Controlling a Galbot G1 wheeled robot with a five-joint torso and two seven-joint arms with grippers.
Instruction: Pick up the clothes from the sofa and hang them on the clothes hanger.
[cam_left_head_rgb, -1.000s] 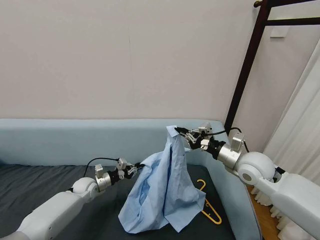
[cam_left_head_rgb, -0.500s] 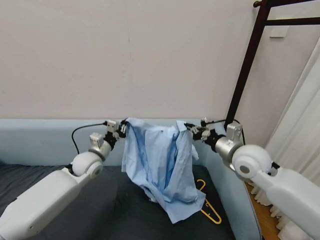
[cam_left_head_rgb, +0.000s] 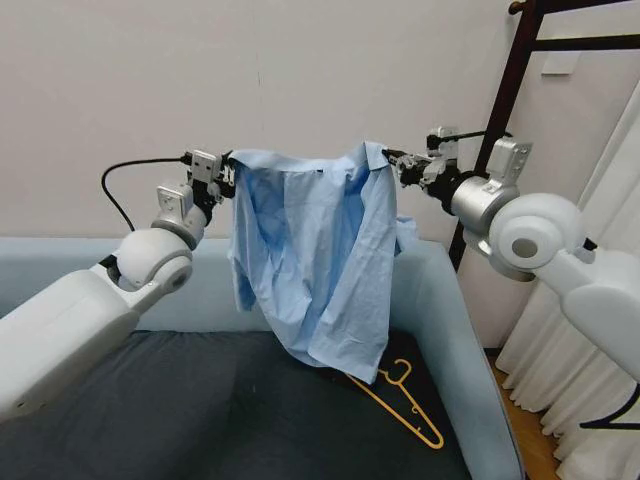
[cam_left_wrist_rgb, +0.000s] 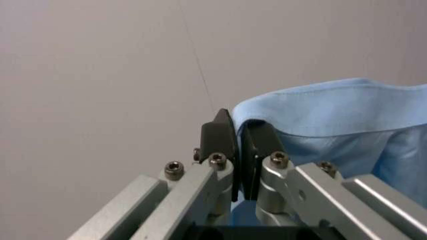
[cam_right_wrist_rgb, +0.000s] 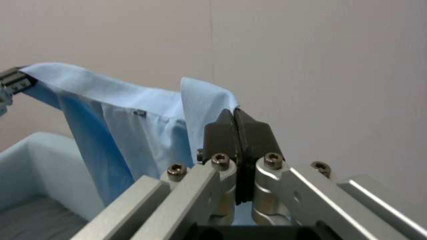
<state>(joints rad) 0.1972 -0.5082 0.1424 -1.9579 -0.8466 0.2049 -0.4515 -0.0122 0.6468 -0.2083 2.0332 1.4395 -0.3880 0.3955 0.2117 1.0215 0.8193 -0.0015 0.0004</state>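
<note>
A light blue shirt (cam_left_head_rgb: 315, 250) hangs stretched between my two grippers, high above the sofa. My left gripper (cam_left_head_rgb: 226, 170) is shut on one end of the shirt's collar. My right gripper (cam_left_head_rgb: 392, 162) is shut on the other collar end (cam_right_wrist_rgb: 203, 102). The shirt's hem hangs down to just above a yellow clothes hanger (cam_left_head_rgb: 405, 398) lying on the dark sofa seat (cam_left_head_rgb: 150, 410). The dark wooden clothes rack (cam_left_head_rgb: 500, 120) stands right of the sofa, behind my right arm.
The sofa has a pale blue back and arm (cam_left_head_rgb: 440, 330). A plain wall lies behind. White curtains (cam_left_head_rgb: 600, 180) hang at the far right. Wooden floor (cam_left_head_rgb: 530, 445) shows beside the sofa's right arm.
Both grippers have risen from sofa level to well above the backrest, lifting and spreading the shirt between them. The left gripper climbed the most. The shirt now hangs clear of the seat.
</note>
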